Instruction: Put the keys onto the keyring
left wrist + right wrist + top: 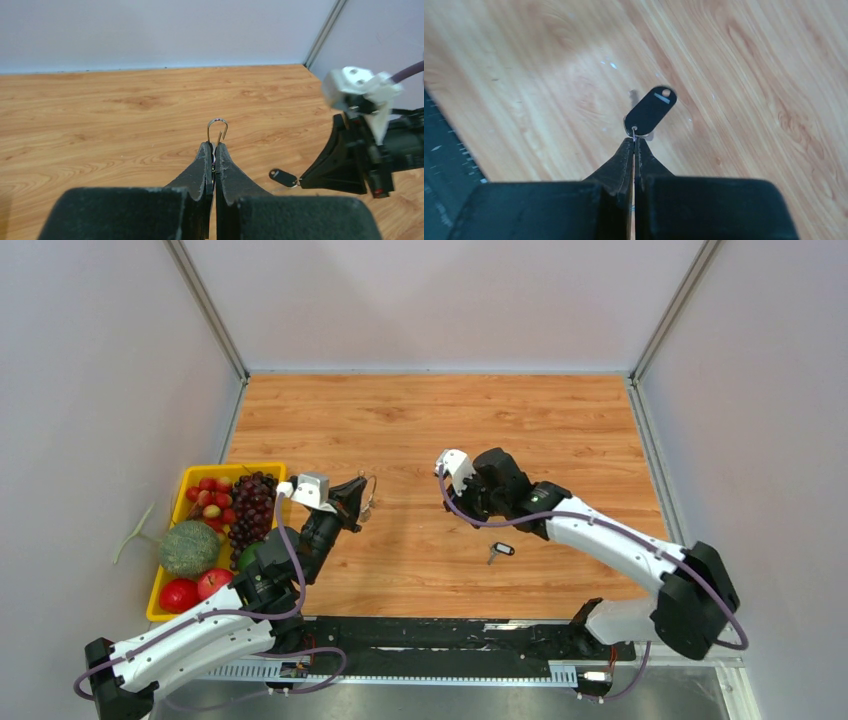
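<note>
The left gripper (213, 146) clamped the keyring (217, 131). The right gripper (634, 141) pinched one black-headed key (650, 111). The other key (500, 551) lay on the table (420, 420), and neither appeared threaded.

key (501, 551) on table (450, 420) right of centre, basket (225, 467) far left

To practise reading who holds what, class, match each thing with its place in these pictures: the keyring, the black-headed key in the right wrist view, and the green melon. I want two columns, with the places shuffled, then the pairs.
Things:
1. keyring
2. black-headed key
3. green melon

Places:
a. lying in the yellow basket with other fruit
b. pinched in the shut left gripper, its wire loop sticking out past the tips
c. gripped by its metal end in the shut right gripper, above the table

Pairs: 1-b, 2-c, 3-a
</note>
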Controlling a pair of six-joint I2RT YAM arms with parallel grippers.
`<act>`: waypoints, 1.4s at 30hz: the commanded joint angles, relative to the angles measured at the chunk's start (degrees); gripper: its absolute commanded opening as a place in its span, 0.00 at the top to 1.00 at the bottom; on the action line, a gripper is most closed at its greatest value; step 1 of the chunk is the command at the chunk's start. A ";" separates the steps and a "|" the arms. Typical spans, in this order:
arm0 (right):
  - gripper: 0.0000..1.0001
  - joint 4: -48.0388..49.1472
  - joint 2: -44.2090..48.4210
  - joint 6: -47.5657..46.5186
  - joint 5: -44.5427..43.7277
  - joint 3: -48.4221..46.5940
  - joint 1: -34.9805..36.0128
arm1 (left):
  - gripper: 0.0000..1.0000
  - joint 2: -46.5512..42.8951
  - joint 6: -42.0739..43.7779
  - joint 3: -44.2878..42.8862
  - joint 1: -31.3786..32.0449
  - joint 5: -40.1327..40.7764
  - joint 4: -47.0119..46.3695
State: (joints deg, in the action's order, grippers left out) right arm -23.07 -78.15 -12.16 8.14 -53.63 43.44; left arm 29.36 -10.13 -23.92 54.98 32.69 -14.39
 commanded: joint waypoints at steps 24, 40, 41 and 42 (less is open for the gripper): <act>1.00 7.12 9.78 20.69 45.54 -8.06 2.72 | 1.00 -2.91 5.71 3.56 -0.20 -31.52 -12.29; 1.00 28.08 9.76 40.62 45.75 -4.44 4.59 | 1.00 -4.75 8.08 8.53 -0.11 -42.48 -21.80; 1.00 28.44 9.85 41.12 45.85 -4.19 4.55 | 1.00 -4.84 8.17 8.84 -0.20 -43.35 -23.24; 1.00 28.72 9.86 41.57 45.90 -4.02 4.55 | 1.00 -4.95 8.18 9.50 -0.17 -44.23 -23.94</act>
State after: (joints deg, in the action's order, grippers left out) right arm -0.21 -69.30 24.62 53.30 -58.78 47.62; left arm 25.41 -3.27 -15.55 54.98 -7.07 -30.28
